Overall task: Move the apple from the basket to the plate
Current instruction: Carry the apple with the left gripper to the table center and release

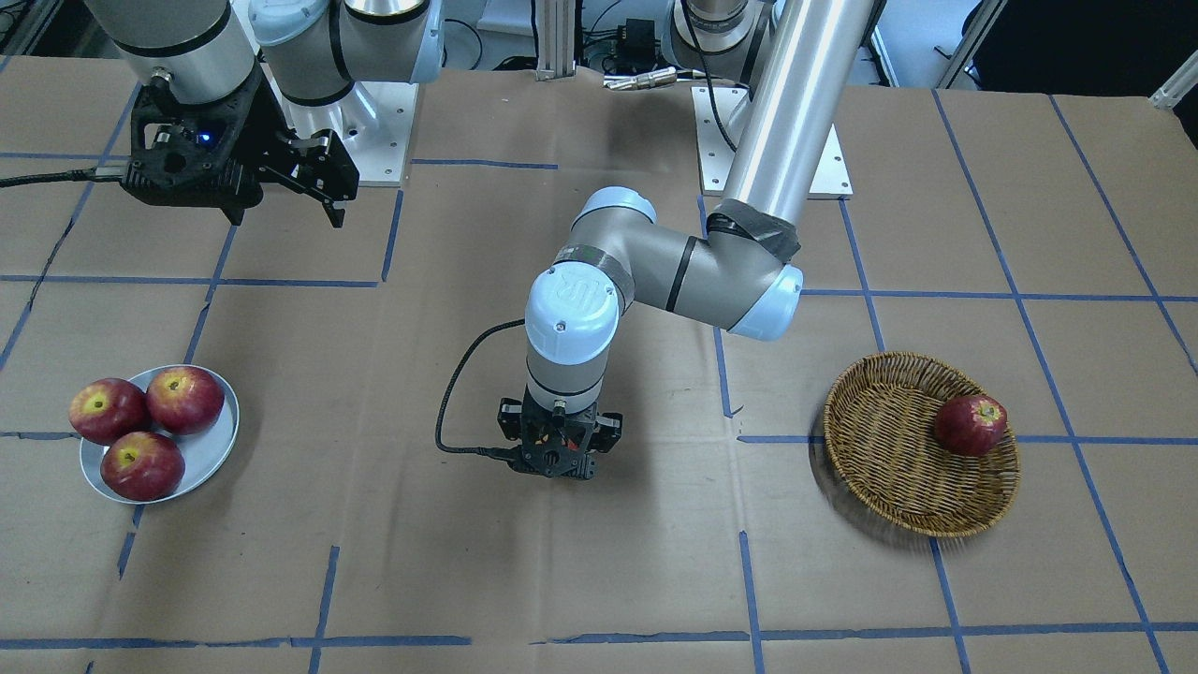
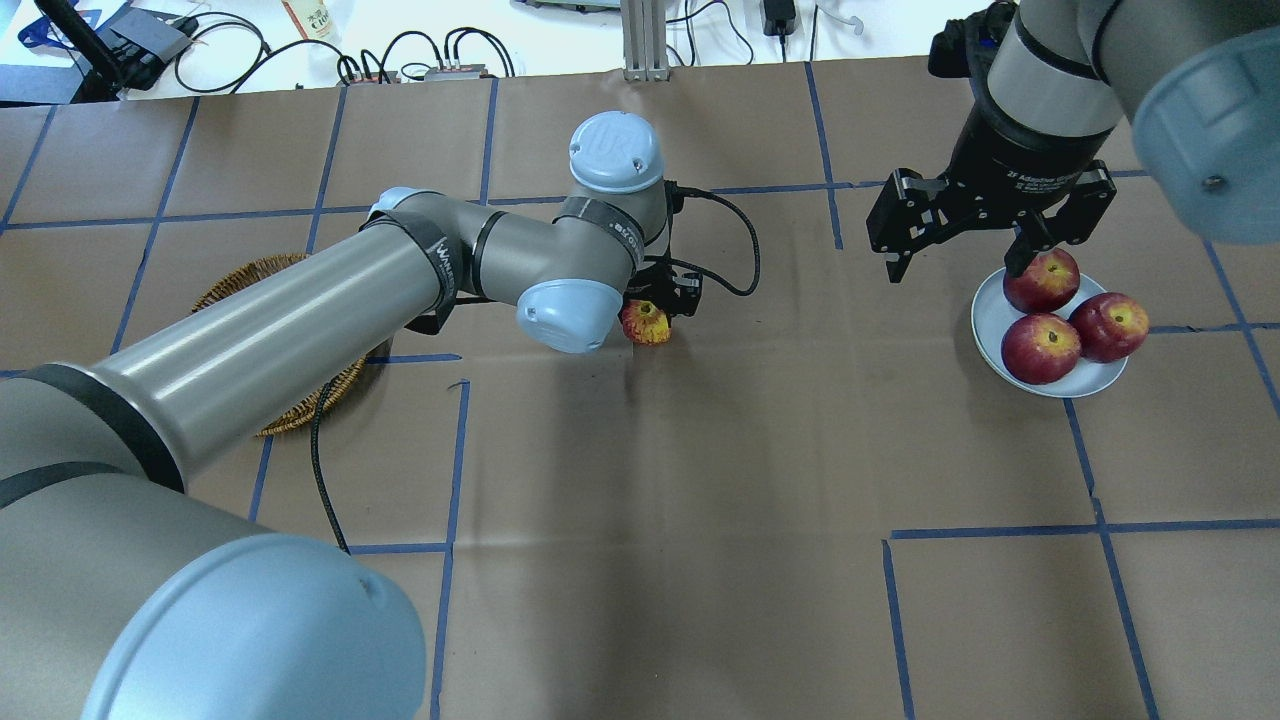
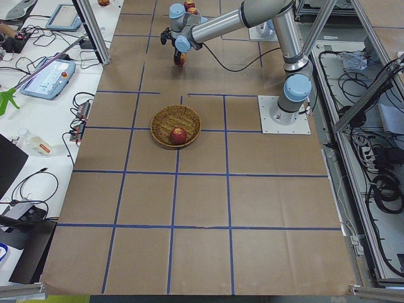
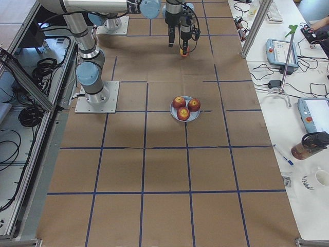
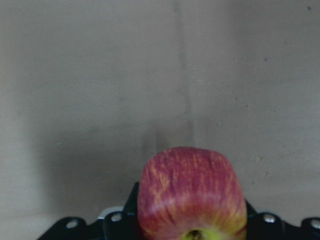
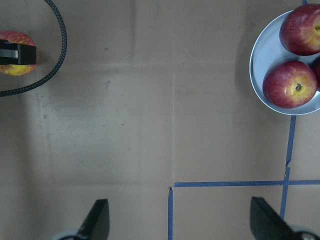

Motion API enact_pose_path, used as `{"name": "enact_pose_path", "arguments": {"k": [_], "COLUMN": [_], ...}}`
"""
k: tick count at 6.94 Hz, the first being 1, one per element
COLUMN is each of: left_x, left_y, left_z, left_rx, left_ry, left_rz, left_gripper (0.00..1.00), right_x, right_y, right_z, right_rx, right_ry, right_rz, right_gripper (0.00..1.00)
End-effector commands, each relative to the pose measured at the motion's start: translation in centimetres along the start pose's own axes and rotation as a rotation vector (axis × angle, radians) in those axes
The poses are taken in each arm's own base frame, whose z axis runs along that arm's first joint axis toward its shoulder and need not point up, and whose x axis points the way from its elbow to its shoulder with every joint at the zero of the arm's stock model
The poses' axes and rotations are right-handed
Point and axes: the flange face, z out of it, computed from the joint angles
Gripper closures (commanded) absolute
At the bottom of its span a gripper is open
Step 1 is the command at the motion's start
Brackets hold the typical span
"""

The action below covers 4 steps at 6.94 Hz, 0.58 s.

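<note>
Left gripper (image 2: 672, 290) is clamped tight on the apple (image 5: 192, 192), the streaky pink one with the yellow stem end, held low over the table (image 1: 599, 580). From that gripper, the basket (image 1: 880, 468) is well off one side with one dark apple (image 1: 971, 425) in it, and the plate (image 1: 211, 449) is well off the other side. Right gripper (image 2: 955, 250) hangs high over the table, jaws spread wide, nothing in them.

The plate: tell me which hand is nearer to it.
Right. The right hand hovers open high over the table, on the plate's side; the left hand grips the apple at mid-table, farther off.
</note>
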Motion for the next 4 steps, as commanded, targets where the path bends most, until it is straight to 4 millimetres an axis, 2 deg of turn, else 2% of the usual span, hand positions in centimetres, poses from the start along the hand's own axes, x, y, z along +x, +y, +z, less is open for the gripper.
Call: {"name": "enact_pose_path", "arguments": {"k": [1,2,3,4], "left_x": [0.33,0.41,0.5,0.61], "left_y": [0.1,0.19,0.23,0.24], "left_z": [0.22,0.29,0.29,0.14], "left_rx": [0.0,-0.002,-0.002,0.0], "left_ry": [0.001,0.001,0.001,0.001], "left_rz": [0.005,0.005,0.005,0.002], "left_gripper": [0.55,0.31,0.13,0.01], "right_x": [0.0,0.0,0.0,0.0], "right_y": [0.01,0.01,0.01,0.01], "right_z": [-0.01,-0.01,-0.01,-0.01], "right_rx": [0.0,0.0,0.0,0.0], "right_ry": [0.0,0.0,0.0,0.0], "right_rz": [0.001,0.001,0.001,0.001], "right_gripper": [0.0,0.0,0.0,0.0]}}
